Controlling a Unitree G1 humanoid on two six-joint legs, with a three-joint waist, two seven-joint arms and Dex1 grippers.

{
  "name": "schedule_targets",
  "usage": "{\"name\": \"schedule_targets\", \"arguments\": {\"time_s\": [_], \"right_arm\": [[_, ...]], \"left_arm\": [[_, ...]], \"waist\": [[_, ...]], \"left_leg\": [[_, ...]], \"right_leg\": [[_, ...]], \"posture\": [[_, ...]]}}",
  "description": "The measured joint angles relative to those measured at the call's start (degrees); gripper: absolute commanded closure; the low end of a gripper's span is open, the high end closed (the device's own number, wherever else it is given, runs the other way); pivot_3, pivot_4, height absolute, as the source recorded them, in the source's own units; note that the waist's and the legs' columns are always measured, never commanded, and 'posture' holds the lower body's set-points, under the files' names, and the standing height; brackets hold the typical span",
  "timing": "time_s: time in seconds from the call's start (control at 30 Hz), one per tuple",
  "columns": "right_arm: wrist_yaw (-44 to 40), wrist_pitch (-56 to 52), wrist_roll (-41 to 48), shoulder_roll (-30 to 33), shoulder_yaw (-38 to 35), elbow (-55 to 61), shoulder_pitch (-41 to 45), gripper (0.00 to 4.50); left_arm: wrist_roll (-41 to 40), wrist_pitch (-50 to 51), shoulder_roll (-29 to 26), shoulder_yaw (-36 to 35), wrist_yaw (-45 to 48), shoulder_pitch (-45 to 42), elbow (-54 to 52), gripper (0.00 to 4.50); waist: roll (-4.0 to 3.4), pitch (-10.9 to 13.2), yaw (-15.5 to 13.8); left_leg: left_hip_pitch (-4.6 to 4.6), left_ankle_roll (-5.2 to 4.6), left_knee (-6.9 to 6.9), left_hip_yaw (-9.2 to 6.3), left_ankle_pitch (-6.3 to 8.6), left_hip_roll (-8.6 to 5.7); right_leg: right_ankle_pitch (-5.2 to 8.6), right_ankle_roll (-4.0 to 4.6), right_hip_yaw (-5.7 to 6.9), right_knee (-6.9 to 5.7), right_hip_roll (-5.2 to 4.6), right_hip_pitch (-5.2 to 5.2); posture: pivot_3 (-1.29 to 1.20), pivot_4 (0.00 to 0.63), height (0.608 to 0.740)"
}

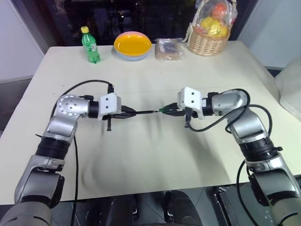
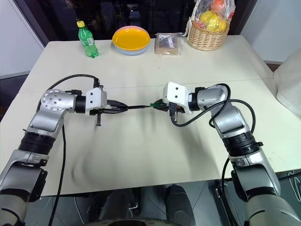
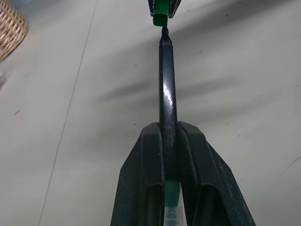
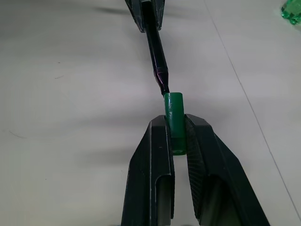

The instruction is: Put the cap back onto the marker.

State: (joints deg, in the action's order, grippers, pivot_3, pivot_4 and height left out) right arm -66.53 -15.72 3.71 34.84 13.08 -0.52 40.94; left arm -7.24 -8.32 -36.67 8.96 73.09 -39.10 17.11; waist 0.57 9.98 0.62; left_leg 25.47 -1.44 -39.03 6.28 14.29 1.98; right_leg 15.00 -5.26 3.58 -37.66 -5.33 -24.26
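Over the middle of the table my left gripper (image 1: pixel 130 113) is shut on the black marker (image 3: pixel 167 94), which sticks out level toward my right arm. My right gripper (image 4: pixel 178 126) is shut on the small green cap (image 4: pixel 174 120), its open end facing the marker. The marker's pointed tip (image 4: pixel 163 89) meets the cap's mouth; the cap (image 1: pixel 162 110) and marker (image 1: pixel 146 112) line up end to end above the table. How far the tip is inside the cap cannot be told.
Along the table's (image 1: pixel 141 160) far edge stand a green bottle with a yellow lid (image 1: pixel 90 45), a yellow bowl (image 1: pixel 132 45), a wrapped brown packet (image 1: pixel 169 48) and a wicker fruit basket (image 1: pixel 209 29).
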Motion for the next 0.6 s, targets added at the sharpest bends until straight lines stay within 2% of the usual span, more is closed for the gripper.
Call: {"name": "schedule_targets", "arguments": {"time_s": [0.6], "right_arm": [[-0.32, -1.11, -0.10, 0.08, 0.71, 0.71, -0.24, 4.47]], "left_arm": [[0.55, -0.15, 0.65, 0.73, -0.22, -0.18, 0.07, 4.50]], "waist": [[0.00, 0.00, 0.01]], "left_leg": [[0.00, 0.00, 0.00, 0.00, 0.00, 0.00]], "right_leg": [[0.00, 0.00, 0.00, 0.00, 0.00, 0.00]], "posture": [[0.00, 0.150, 0.740]]}}
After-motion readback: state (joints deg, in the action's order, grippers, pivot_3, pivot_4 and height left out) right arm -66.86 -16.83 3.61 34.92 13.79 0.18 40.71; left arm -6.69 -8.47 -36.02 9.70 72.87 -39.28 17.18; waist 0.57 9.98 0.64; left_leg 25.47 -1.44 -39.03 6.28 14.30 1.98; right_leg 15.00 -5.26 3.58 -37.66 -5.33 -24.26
